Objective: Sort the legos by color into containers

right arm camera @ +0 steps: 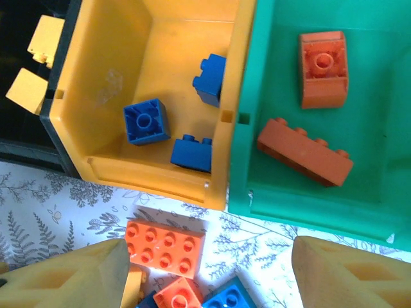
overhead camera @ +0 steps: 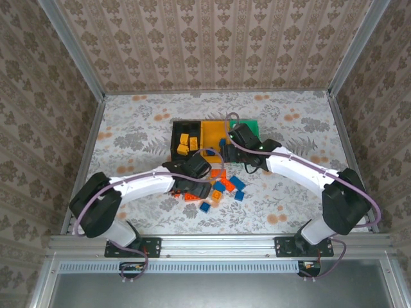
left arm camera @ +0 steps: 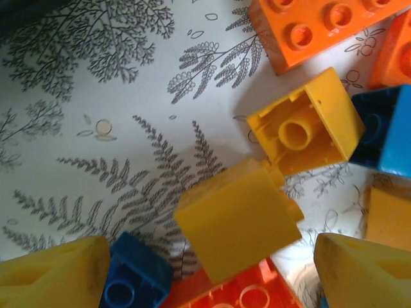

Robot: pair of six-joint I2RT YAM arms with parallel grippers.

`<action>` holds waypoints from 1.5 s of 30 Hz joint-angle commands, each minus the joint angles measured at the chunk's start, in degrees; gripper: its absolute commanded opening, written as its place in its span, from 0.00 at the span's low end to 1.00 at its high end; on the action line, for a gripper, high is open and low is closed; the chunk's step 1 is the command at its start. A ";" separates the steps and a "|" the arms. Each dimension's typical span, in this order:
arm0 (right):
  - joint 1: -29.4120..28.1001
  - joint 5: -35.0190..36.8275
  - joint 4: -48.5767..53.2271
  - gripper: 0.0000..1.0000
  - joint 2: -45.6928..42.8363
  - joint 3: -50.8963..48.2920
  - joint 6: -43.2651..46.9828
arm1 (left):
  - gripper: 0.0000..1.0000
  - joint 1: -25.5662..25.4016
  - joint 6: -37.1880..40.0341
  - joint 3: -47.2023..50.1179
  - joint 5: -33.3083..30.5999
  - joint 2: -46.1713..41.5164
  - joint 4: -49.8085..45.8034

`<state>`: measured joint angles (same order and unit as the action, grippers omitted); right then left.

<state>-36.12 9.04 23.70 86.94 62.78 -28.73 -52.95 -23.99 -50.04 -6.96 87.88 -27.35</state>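
Orange brick (right arm camera: 166, 242) lies just beside yellow bin (right arm camera: 154, 181), not touching.

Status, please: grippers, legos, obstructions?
Left gripper open over yellow brick, neighbours crowding. Right gripper open, empty. Blue bricks in yellow bin, orange bricks in green bin.

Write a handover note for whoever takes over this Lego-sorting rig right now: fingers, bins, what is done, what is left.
Left gripper: fingers open, either side of a yellow brick in the loose pile, not yet closed on it.
Right gripper: fingers open, empty, above the front part of the bins.
Done: several yellow bricks in the black bin; three blue bricks in the yellow-orange bin; two orange-red bricks in the green bin.
Left: the pile's blue, orange-red and yellow bricks lie unsorted on the table.
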 commanded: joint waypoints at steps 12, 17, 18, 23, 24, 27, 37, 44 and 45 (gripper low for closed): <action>2.34 0.26 -2.23 0.69 -5.77 -2.81 -0.89 | 0.50 -0.09 0.79 -2.51 0.56 4.31 1.55; 2.81 0.02 -2.38 0.70 -5.55 -2.32 -0.86 | 0.42 -0.12 0.26 -2.30 -0.63 0.42 0.10; 2.90 -0.13 -2.40 0.70 -5.55 -2.32 -0.96 | 0.42 0.10 0.26 -2.35 -1.76 -0.87 -0.38; 3.24 -0.25 -2.75 0.70 -5.81 -3.14 -1.25 | 0.42 4.89 0.60 -1.32 -6.92 -10.84 1.87; 3.33 -0.25 -3.00 0.70 -5.89 -3.48 -1.38 | 0.43 6.53 1.05 -1.01 -7.49 -12.26 3.59; 3.68 -0.42 -3.19 0.70 -5.73 -4.05 -1.83 | 0.43 11.20 2.08 -1.61 -8.22 -12.97 9.12; 4.21 -0.94 -2.93 0.70 -6.07 -5.19 -2.42 | 0.44 18.52 4.18 -11.02 -8.33 2.38 19.30; 4.21 -2.48 -3.14 0.71 -6.78 -6.64 -2.49 | 0.49 19.55 3.33 -14.67 -6.20 8.68 18.65; 4.21 -2.66 -3.34 0.71 -6.78 -6.87 -2.47 | 0.52 19.51 3.20 -14.84 -5.97 9.00 18.65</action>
<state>-32.12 7.79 20.91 81.69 56.80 -30.44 -33.65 -20.88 -63.05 -14.11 96.16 -9.63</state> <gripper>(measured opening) 0.705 0.506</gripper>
